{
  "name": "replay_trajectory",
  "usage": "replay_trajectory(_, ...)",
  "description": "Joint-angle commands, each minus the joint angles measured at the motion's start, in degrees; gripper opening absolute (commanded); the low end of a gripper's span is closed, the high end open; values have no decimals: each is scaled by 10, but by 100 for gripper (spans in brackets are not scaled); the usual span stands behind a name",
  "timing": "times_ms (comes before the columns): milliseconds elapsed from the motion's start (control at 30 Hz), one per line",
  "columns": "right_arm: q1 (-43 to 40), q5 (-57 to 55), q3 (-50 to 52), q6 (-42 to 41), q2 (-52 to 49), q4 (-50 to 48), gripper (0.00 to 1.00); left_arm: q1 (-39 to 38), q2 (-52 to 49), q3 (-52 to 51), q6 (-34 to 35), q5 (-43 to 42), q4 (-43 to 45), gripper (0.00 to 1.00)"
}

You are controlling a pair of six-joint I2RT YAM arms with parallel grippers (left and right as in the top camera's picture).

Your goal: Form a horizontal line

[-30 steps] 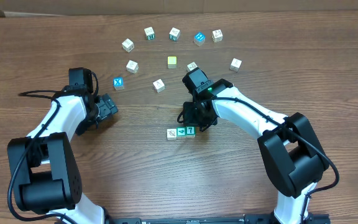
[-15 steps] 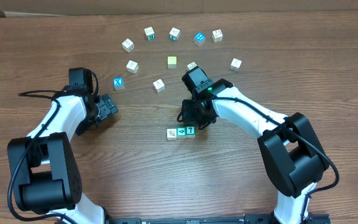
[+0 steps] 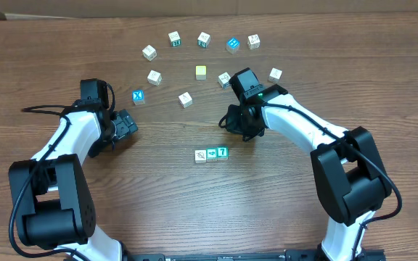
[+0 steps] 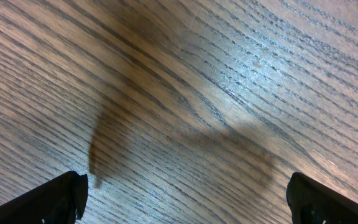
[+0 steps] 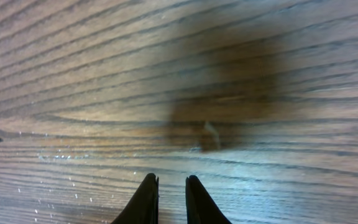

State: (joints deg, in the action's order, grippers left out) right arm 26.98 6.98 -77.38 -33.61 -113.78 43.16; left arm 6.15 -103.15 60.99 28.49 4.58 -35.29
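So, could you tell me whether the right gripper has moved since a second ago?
Yes: the right gripper has shifted up and right, away from the cube row.

A brown wood-grain table under soft glare.

**YAM ARM PAIR: OUTWARD FINISH**

Left arm and right arm: white, rounded link shells set between bulky matte-black joint housings. Black cable: thin, running off the left arm's upper link. Green indicator light: small, on the right wrist block. Fingertips: black, blunt-cornered on the left; slim, tapered and blade-like on the right.
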Motion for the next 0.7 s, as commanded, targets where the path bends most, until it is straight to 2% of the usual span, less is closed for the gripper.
replay_trajectory(0, -4, -9, -1, -10, -5, -2, 14, 2, -7, -2, -2, 3, 0, 99)
replay_trajectory(100, -4, -9, 0, -9, -5, 0, 23, 2, -7, -2, -2, 3, 0, 99)
replay_trajectory(667, -4, -9, 0, -9, -5, 2, 26, 2, -7, -2, -2, 3, 0, 100)
